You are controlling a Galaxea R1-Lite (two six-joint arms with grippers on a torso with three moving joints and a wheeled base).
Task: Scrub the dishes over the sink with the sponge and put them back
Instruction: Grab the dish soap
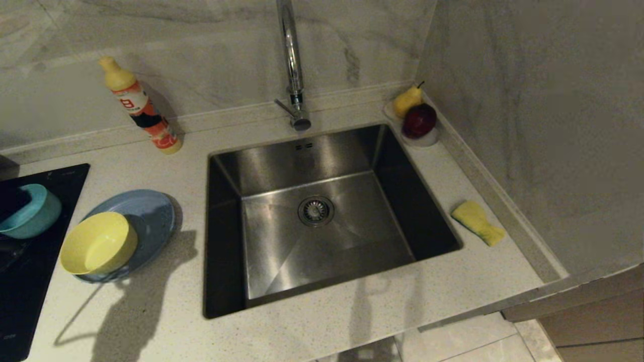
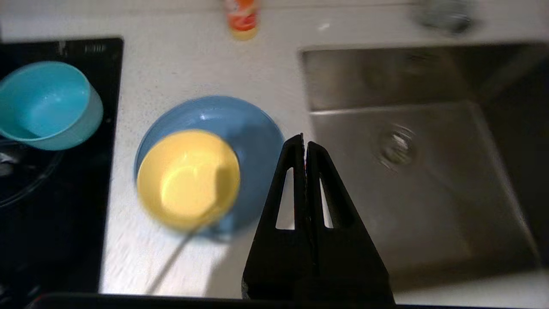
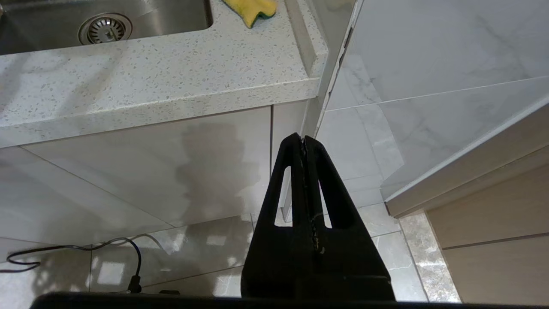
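Observation:
A pale yellow bowl (image 1: 98, 244) (image 2: 188, 178) sits on a flat light-blue plate (image 1: 151, 216) (image 2: 257, 146) on the counter left of the sink (image 1: 322, 211) (image 2: 411, 180). A teal bowl (image 1: 30, 211) (image 2: 47, 103) stands on the black cooktop further left. The yellow sponge (image 1: 477, 221) (image 3: 253, 8) lies on the counter right of the sink. My left gripper (image 2: 305, 140) is shut and empty, above the counter between the plate and the sink. Below the counter edge my right gripper (image 3: 303, 140) hangs shut and empty, over the floor. Neither gripper shows in the head view.
A dish-soap bottle (image 1: 141, 108) stands at the back left, a chrome tap (image 1: 293, 65) behind the sink. A small dish with a pear (image 1: 406, 100) and a red apple (image 1: 418, 120) sits in the back right corner. A wall (image 1: 543, 125) closes the right side. A black cooktop (image 1: 30, 281) is at the left.

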